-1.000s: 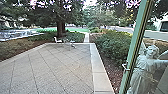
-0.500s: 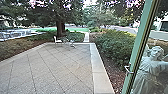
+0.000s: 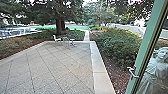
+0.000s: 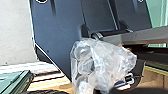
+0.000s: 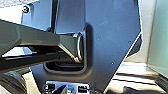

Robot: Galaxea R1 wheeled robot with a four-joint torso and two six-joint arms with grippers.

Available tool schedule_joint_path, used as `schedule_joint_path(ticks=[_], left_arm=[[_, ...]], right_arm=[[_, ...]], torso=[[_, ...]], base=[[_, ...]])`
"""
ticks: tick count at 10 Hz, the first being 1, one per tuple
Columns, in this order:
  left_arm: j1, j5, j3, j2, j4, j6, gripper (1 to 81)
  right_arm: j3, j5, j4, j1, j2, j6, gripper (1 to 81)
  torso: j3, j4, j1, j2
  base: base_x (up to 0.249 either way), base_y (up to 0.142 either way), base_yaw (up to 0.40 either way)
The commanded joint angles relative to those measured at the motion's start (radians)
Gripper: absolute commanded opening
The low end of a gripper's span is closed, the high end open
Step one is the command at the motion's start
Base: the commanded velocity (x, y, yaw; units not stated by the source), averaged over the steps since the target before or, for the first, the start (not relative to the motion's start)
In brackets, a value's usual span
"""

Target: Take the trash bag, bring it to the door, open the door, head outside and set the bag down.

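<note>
At right in the head view, door (image 3: 145, 50): angled open, presumably clearing your exit.
Trash bag (image 4: 100, 65): likely carried close for passage.
Hands: apart or clamped, you cannot tell.

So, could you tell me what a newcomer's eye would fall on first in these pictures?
Probably the pale statue at the head view's right edge, just right of the green door frame. Next, the crumpled, see-through bag against the robot's dark plate in the left wrist view.
</note>
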Motion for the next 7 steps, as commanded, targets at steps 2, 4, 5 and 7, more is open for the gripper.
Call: schedule_joint_path(ticks=[2,4,5,7], left_arm=[[-0.055,0.053,0.004,0.004,0.0,0.004,1.0],[-0.055,0.053,0.004,0.004,0.0,0.004,1.0],[-0.055,0.053,0.004,0.004,0.0,0.004,1.0],[-0.055,0.053,0.004,0.004,0.0,0.004,1.0]], right_arm=[[0.003,-0.053,-0.004,0.042,0.005,-0.001,81.1],[0.003,-0.053,-0.004,0.042,0.005,-0.001,81.1],[0.003,-0.053,-0.004,0.04,0.005,-0.001,81.1],[0.003,-0.053,-0.004,0.04,0.005,-0.001,81.1]], torso=[[0.0,0.0,0.001,0.001],[-0.001,0.0,0.001,0.001],[0.0,0.0,0.0,0.001],[-0.001,0.0,0.0,0.001]], base=[[0.103,0.0,0.0],[0.103,0.0,0.0],[0.103,0.0,0.0],[0.103,0.0,0.0]])
